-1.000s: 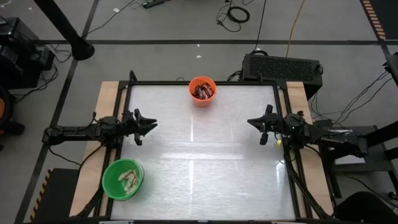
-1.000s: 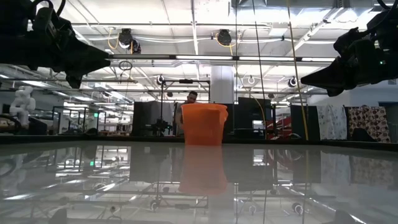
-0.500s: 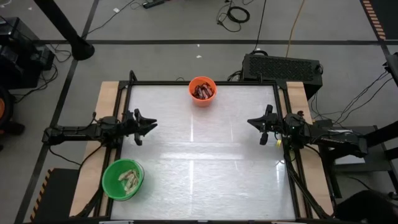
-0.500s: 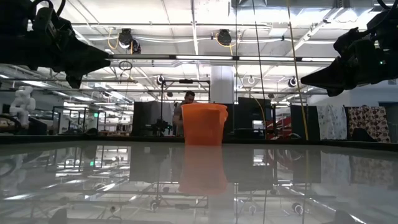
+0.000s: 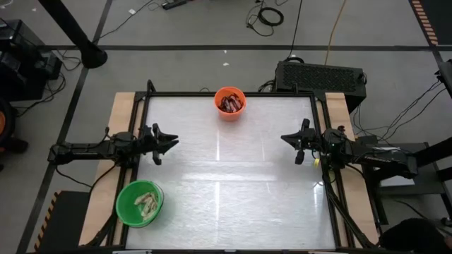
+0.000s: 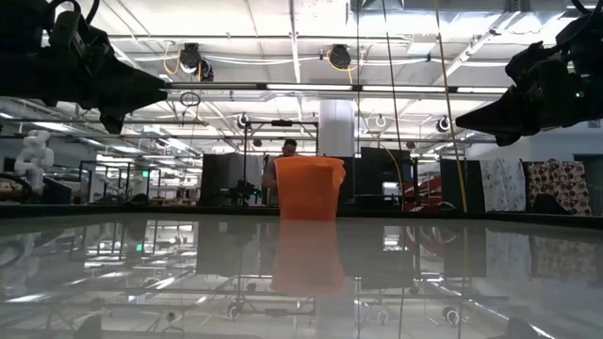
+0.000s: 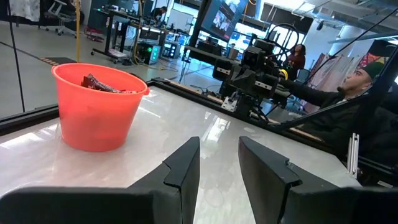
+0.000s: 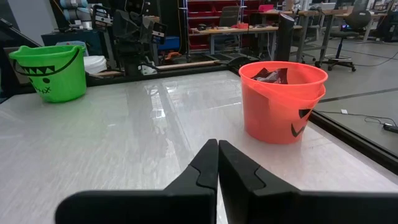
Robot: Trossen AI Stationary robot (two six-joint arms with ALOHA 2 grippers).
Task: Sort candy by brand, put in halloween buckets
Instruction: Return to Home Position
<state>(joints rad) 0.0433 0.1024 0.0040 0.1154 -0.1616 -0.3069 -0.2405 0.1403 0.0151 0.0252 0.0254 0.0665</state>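
The pale, glossy rectangular table [image 5: 233,183] in its dark frame fills the middle of the high view. The dark left arm [image 5: 85,150] reaches in level from 9 o'clock. The left gripper [image 7: 219,144] hangs above the tabletop just inside that edge and points toward the centre. Its two dark fingers [image 7: 183,168] stand a narrow way apart, and it is empty. The dark right arm [image 5: 374,156] comes in from 3 o'clock, mirroring the left. The right gripper [image 8: 217,146] hangs just inside that edge, also facing the centre, with its fingers pressed together tip to tip around nothing. The two grippers are well apart across the table. A black ribbed equipment box [image 5: 321,74] sits on the floor beyond the table at 1 o'clock.

The bright green round plastic bucket [image 5: 121,204], with a dark jagged grin on its wall, stands upright at about 8 o'clock at the table's edge. It holds a small heap of pale cream-tan wrapped candy pieces [image 5: 145,202]. The bright orange round plastic bucket [image 5: 217,103] is slightly smaller and has a dark face marking. It stands upright at 12 o'clock against the far edge. Dark brown-red wrapped candy bars [image 5: 231,104] lie inside it, their ends showing just above the rim in both wrist views.
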